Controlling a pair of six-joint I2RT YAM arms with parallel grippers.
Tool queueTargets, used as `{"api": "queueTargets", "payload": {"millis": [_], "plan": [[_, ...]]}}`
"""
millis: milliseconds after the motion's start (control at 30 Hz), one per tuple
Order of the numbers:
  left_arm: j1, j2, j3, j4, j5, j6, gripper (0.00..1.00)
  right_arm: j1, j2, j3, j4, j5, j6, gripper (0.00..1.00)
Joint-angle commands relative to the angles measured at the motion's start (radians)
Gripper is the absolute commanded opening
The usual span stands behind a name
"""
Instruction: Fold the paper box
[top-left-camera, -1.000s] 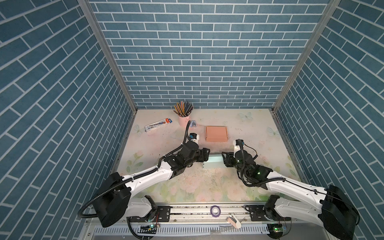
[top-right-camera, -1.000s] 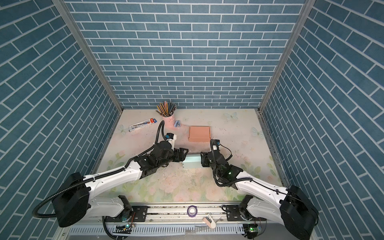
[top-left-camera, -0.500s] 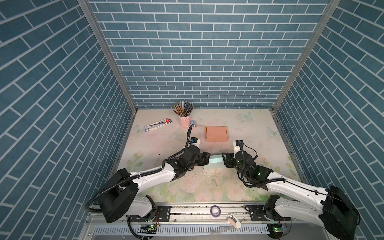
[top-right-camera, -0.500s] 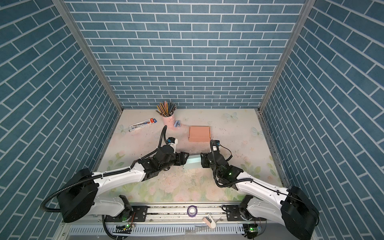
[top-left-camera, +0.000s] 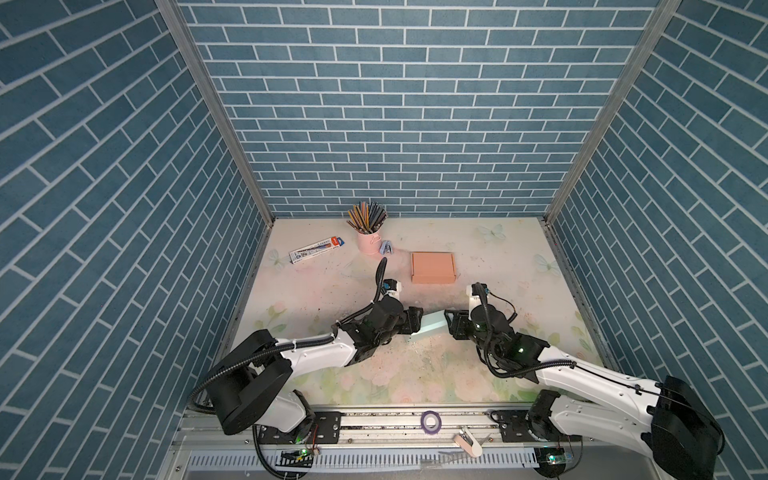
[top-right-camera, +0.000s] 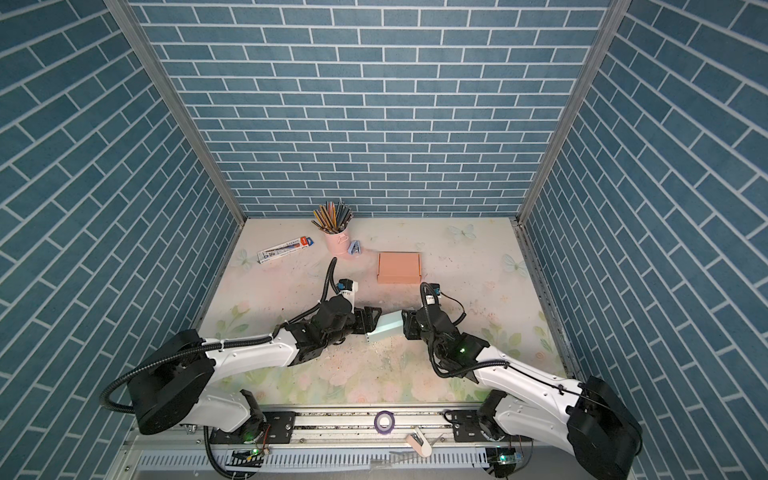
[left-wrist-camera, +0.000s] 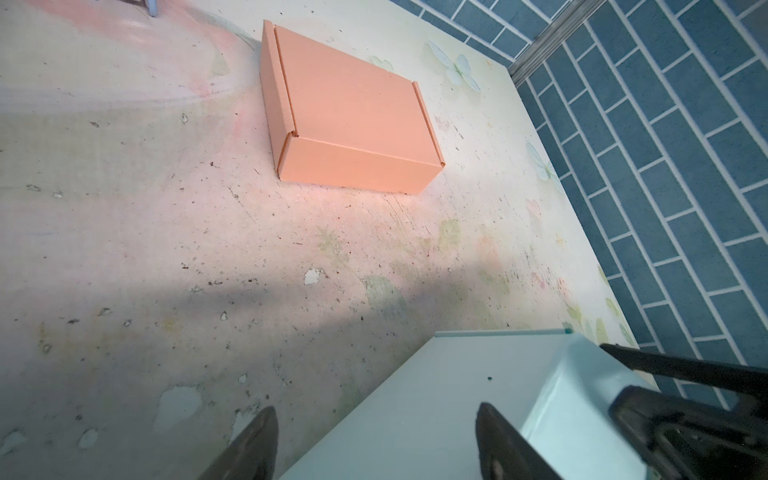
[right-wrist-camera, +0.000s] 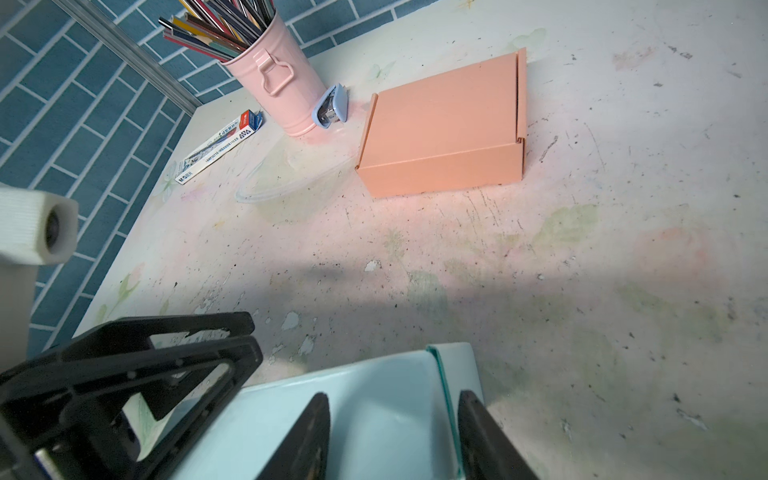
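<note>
The paper box (top-left-camera: 432, 327) (top-right-camera: 386, 330) is pale blue and sits low over the middle of the table, between my two grippers. My left gripper (top-left-camera: 417, 321) (top-right-camera: 371, 321) meets its left end. In the left wrist view that gripper (left-wrist-camera: 376, 436) stands open. One finger is over the bare table and the other is over the box's flat face (left-wrist-camera: 436, 399). My right gripper (top-left-camera: 449, 323) (top-right-camera: 405, 325) meets the box's right end. In the right wrist view it (right-wrist-camera: 392, 432) is open and straddles a raised side wall (right-wrist-camera: 440, 374), with a gap left beside the wall.
A closed orange box (top-left-camera: 433, 267) lies just behind the grippers. A pink cup of pencils (top-left-camera: 369, 237), a small blue stapler (top-left-camera: 386, 248) and a long pen carton (top-left-camera: 318, 250) sit at the back left. Blue brick walls close in three sides.
My left arm has dropped lower and shifted its gripper slightly nearer along the box's left end. The right arm has hardly moved, but the box has tilted, its left end now lower and nearer than its right.
</note>
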Motion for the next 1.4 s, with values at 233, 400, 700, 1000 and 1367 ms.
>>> {"api": "queueTargets", "payload": {"millis": [233,400,700,1000,1367], "plan": [[-0.009,0.057,-0.042,-0.103,-0.036,0.022,0.75,0.003,0.067,-0.058,-0.036,0.015,0.036,0.5],[-0.009,0.061,-0.034,-0.097,-0.037,0.027,0.75,0.003,0.145,-0.039,-0.004,0.016,0.02,0.5],[-0.011,0.076,-0.026,-0.109,-0.09,0.083,0.75,0.003,0.161,-0.066,0.015,0.007,0.029,0.5],[-0.05,0.095,-0.055,-0.076,-0.206,0.156,0.75,0.004,0.17,-0.087,0.026,-0.009,0.041,0.5],[-0.068,0.118,-0.103,0.026,-0.251,0.242,0.75,0.002,0.083,0.056,-0.179,0.027,-0.058,0.62]]}}
